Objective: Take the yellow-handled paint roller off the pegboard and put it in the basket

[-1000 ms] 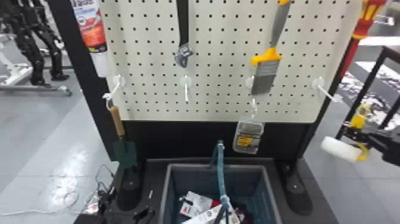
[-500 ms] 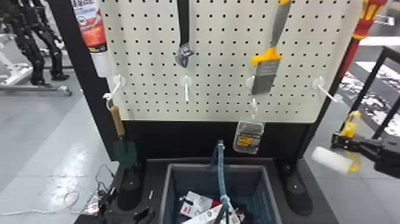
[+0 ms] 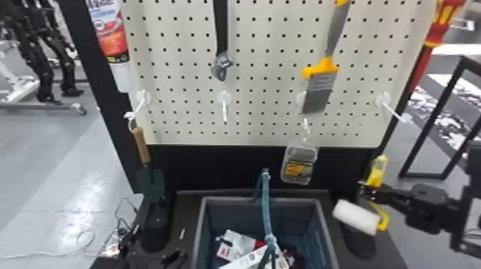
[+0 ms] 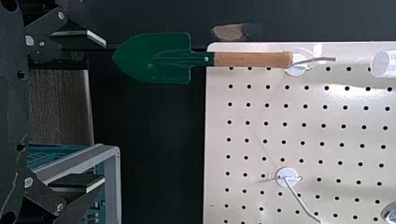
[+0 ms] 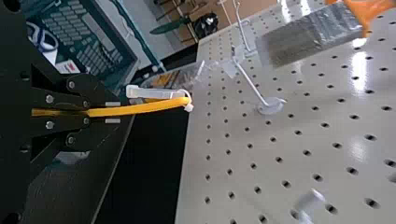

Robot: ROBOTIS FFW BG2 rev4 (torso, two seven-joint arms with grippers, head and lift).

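Our left gripper (image 3: 159,243) is at seven o'clock, fingers spread. Basket (image 3: 204,232) at six, packets (image 3: 234,247) inside. Our right gripper (image 3: 365,191) at four, clamped on the yellow part of the paint roller (image 3: 356,217), beside the basket. Beyond, pegboard (image 3: 265,86) at twelve, brush (image 3: 318,91) at one.

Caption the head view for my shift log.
Right gripper holding the yellow-handled paint roller off the pegboard, right of the basket.

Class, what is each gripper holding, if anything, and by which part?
The right gripper holds the paint roller by its yellow handle, below the handle's top end; the left gripper holds nothing.
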